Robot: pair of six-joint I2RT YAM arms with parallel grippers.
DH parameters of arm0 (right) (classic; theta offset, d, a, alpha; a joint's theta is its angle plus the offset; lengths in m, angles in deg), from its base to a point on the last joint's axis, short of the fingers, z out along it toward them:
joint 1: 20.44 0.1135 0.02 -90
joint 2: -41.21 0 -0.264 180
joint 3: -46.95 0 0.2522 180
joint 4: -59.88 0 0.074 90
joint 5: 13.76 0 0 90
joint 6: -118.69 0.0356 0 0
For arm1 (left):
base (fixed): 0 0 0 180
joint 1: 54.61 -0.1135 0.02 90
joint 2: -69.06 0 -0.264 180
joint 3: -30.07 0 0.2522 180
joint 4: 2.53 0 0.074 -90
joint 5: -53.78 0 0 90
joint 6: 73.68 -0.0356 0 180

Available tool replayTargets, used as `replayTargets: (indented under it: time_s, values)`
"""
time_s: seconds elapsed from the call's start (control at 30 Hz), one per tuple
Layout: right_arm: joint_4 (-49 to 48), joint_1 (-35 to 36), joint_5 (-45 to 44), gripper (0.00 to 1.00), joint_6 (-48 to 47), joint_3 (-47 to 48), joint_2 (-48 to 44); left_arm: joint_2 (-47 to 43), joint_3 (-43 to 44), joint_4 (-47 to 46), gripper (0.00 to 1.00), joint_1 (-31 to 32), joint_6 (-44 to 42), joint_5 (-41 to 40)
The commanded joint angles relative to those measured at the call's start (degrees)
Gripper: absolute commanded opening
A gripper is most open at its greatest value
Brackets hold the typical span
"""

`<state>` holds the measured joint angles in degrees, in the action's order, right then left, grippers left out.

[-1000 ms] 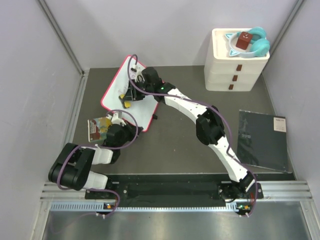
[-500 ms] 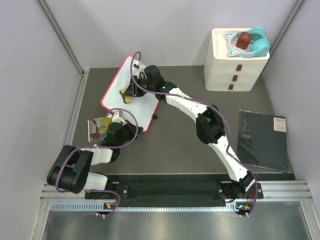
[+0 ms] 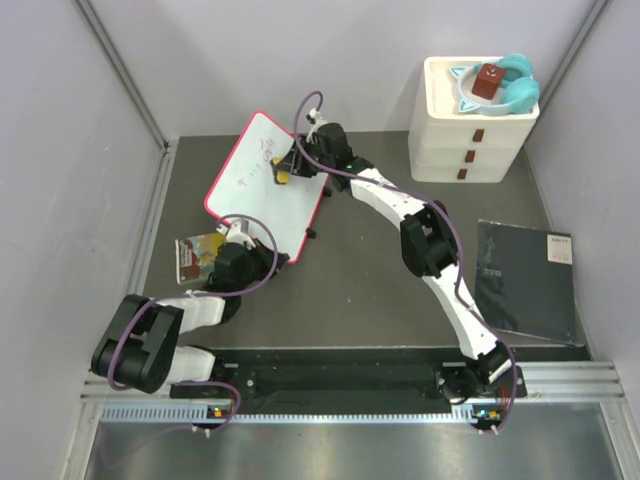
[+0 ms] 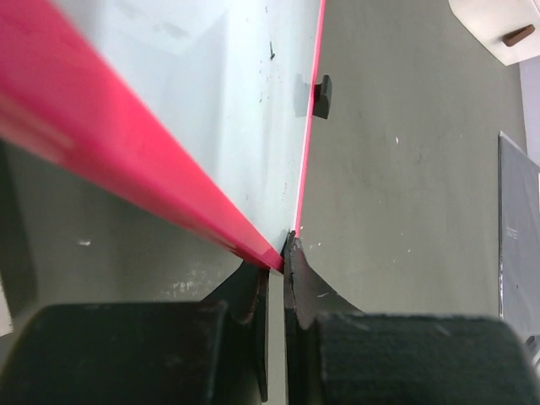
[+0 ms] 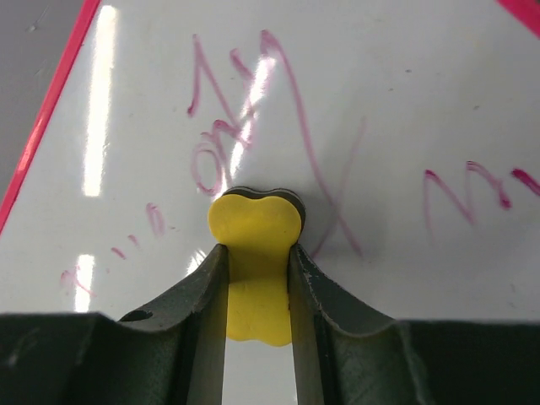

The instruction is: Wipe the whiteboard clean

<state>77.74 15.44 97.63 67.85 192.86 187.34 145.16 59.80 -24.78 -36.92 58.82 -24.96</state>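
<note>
A colourful packet (image 3: 196, 257) lies at the left of the table (image 3: 360, 285), just beside the left gripper (image 3: 280, 258). That gripper pinches the near corner of the whiteboard (image 3: 255, 205). In the left wrist view its two dark fingers (image 4: 299, 283) are pressed almost together, with the pink frame's corner caught between their tips.

The whiteboard sits on the table's far left part, turned askew. Red writing (image 5: 245, 110) covers its far half, and a small black clip (image 4: 321, 94) sticks out from its right edge.

Over the board's far end, the right gripper (image 5: 257, 257) squeezes a yellow eraser (image 5: 256, 221) between its fingers. The eraser's dark underside meets the board right at the red strokes.

Farther right, white drawers (image 3: 465, 150) stand at the back. A teal band (image 3: 512, 88) and a red-brown block (image 3: 488, 80) rest in the top tray. A dark sheet (image 3: 525, 285) lies flat near the right edge.
</note>
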Motion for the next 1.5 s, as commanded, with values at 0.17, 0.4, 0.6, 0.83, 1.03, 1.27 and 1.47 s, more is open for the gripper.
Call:
replayTargets:
  time_s: [0.17, 0.4, 0.6, 0.83, 1.03, 1.27, 1.47]
  values:
    - [1.35, 0.51, -2.24, 0.00, -2.59, -1.90, 1.36, 0.72, -1.73, 8.59, 0.00, 5.77, -7.61, 10.80]
    - [4.78, 6.47, -0.29, 0.00, -7.42, -2.60, -1.71, 1.69, -1.38, 9.64, 0.00, 6.56, -7.35, 7.99]
    - [2.06, 9.38, 1.99, 0.00, -6.73, -2.96, -4.00, 2.04, -0.15, 12.45, 0.00, 8.06, -7.17, 3.94]
    - [-3.64, 10.70, 5.94, 0.00, -4.01, -1.81, -4.36, 1.34, 0.56, 14.39, 0.00, 9.55, -7.08, 0.08]
    - [-6.74, 10.97, 10.07, 0.00, -1.72, -1.38, -2.95, -0.86, -0.06, 14.74, 0.00, 9.99, -6.82, -2.04]
    - [-3.14, 11.06, 3.41, 0.00, -2.68, -0.85, -1.19, -0.86, 0.03, 14.83, 0.00, 10.34, -6.99, -2.48]
    - [-3.66, 9.21, -4.68, 0.00, 0.57, -0.94, 0.65, -0.95, 0.03, 14.92, 0.00, 10.78, -7.17, -2.65]
